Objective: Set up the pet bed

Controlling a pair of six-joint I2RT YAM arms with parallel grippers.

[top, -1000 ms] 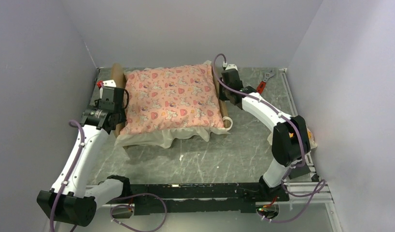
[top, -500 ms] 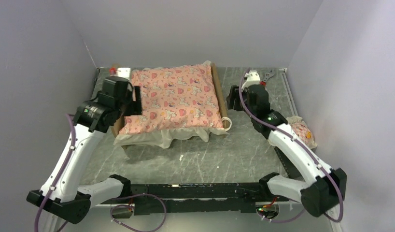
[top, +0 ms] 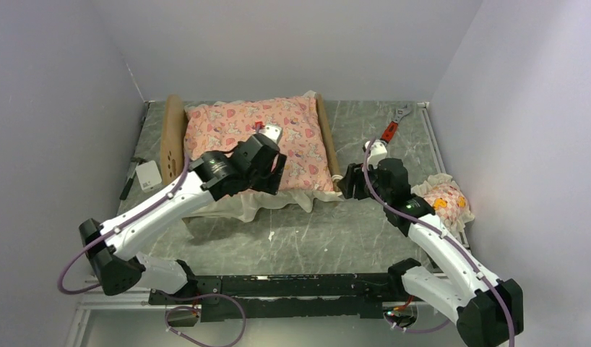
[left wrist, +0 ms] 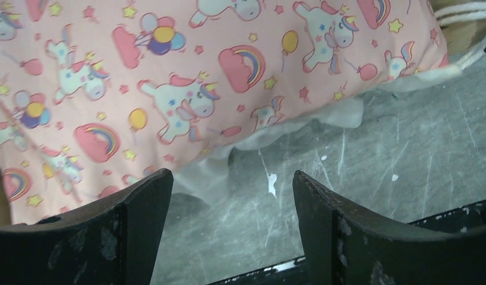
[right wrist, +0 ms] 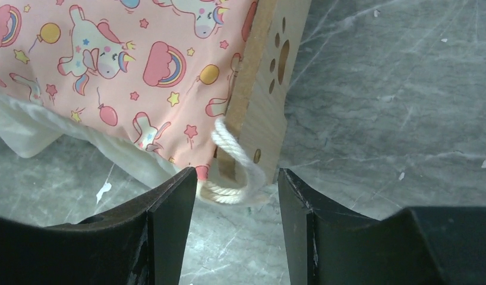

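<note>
The pet bed (top: pixel 174 134) is a light-wood frame at the back of the table, with the pink unicorn-print mattress (top: pixel 249 134) lying on it. The mattress's white frill hangs over the near side. My left gripper (top: pixel 273 173) hovers open over the mattress's near edge. In the left wrist view the print (left wrist: pixel 169 89) fills the top and bare table shows between the fingers (left wrist: pixel 232 184). My right gripper (top: pixel 349 182) stands open at the bed's near right corner. Its wrist view shows the paw-print end board (right wrist: pixel 270 89) and a white rope loop (right wrist: pixel 234 160) just ahead of the open gripper (right wrist: pixel 236 178). A small frilled pillow (top: pixel 446 202) lies at the right.
A red-handled wrench (top: pixel 394 124) lies at the back right. A small white object (top: pixel 149 174) and a dark tool (top: pixel 126 182) lie left of the bed. Walls close in on the left, back and right. The black mounting rail (top: pixel 292 282) runs along the near edge.
Both grippers have opened and the left one has left its end of the bed. The left arm swung from the left end to over the mattress's near edge. The right arm pulled back to the near right corner.
</note>
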